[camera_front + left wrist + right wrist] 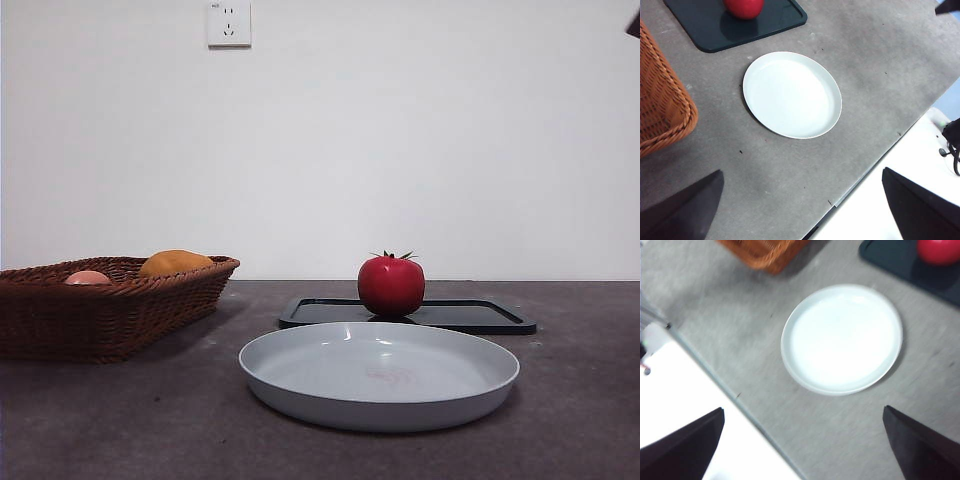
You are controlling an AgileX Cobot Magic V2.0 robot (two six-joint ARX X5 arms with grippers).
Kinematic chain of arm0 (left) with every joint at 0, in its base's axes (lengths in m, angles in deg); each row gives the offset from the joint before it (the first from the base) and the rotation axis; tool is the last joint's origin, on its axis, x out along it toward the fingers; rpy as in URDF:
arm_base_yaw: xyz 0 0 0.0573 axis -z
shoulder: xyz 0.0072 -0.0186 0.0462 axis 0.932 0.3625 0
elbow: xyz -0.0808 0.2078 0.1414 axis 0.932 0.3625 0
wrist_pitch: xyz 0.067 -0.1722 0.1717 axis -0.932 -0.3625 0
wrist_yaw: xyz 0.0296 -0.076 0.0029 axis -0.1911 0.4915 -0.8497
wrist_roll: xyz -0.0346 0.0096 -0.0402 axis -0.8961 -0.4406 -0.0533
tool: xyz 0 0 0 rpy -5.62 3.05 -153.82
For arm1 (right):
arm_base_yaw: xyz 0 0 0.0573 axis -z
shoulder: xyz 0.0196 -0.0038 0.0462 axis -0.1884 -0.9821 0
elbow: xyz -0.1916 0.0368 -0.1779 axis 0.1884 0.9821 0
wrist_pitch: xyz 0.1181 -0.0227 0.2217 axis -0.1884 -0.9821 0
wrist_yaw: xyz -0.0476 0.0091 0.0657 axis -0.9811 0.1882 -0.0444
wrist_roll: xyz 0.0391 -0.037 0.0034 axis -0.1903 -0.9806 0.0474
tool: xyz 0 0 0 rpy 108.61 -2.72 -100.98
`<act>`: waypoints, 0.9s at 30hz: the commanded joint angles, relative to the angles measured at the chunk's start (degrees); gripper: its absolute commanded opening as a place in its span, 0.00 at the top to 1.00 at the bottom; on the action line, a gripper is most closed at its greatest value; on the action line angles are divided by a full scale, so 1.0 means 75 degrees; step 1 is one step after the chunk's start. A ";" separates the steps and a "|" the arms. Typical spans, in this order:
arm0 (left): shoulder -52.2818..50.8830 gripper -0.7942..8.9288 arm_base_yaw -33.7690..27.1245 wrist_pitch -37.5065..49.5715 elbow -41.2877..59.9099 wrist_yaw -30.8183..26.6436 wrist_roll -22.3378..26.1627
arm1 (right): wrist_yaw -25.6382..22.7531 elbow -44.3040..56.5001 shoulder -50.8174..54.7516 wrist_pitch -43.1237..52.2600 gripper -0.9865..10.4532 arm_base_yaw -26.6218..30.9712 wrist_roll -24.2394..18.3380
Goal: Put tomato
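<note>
Red and glossy, the tomato (391, 286) sits upright on a flat black tray (480, 316) toward the far side of the grey table (120, 420), its small dark green spiky stem cap on top and a soft highlight on its skin. No brand, label or readable writing shows on any of the things; the only mark is a faint pinkish swirl (too pale to read as anything) in the middle of the pale grey plate (300, 385), which lies bare just in front of the tray, near it but apart. A brown woven basket (100, 315) stands off to one side of the plate and holds an orange-yellow fruit (175, 263) and a smaller pale pink fruit (88, 277), both peeking above its rim. On the white wall behind is a white power socket (229, 23). The left gripper (800, 210) hangs high over the near table edge with its jaws spread wide and nothing between them, the plate and the tomato well away from it. The right gripper (802, 450) likewise hovers above the table's edge, jaws wide apart and holding nothing (its view is somewhat blurred). In the front view only a dark tip shows at a top corner.
</note>
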 commanded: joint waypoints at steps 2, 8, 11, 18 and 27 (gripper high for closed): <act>0.0041 0.40 0.0023 0.0082 -0.0137 0.0038 0.0090 | 0.0096 0.0041 0.0102 0.0076 0.47 -0.0099 0.0201; 0.0041 0.40 0.0023 0.0082 -0.0137 0.0038 0.0087 | 0.0096 0.0044 0.0117 0.0079 0.47 -0.0099 0.0216; 0.0041 0.40 0.0023 0.0082 -0.0137 0.0038 0.0087 | 0.0093 0.0044 0.0117 0.0082 0.47 -0.0099 0.0216; 0.0041 0.43 0.0023 0.0082 -0.0137 0.0038 0.0090 | 0.0090 0.0044 0.0117 0.0076 0.60 -0.0099 0.0251; 0.0041 0.91 0.0023 0.0082 -0.0137 0.0038 0.0093 | 0.0090 0.0044 0.0117 0.0076 0.91 -0.0099 0.0242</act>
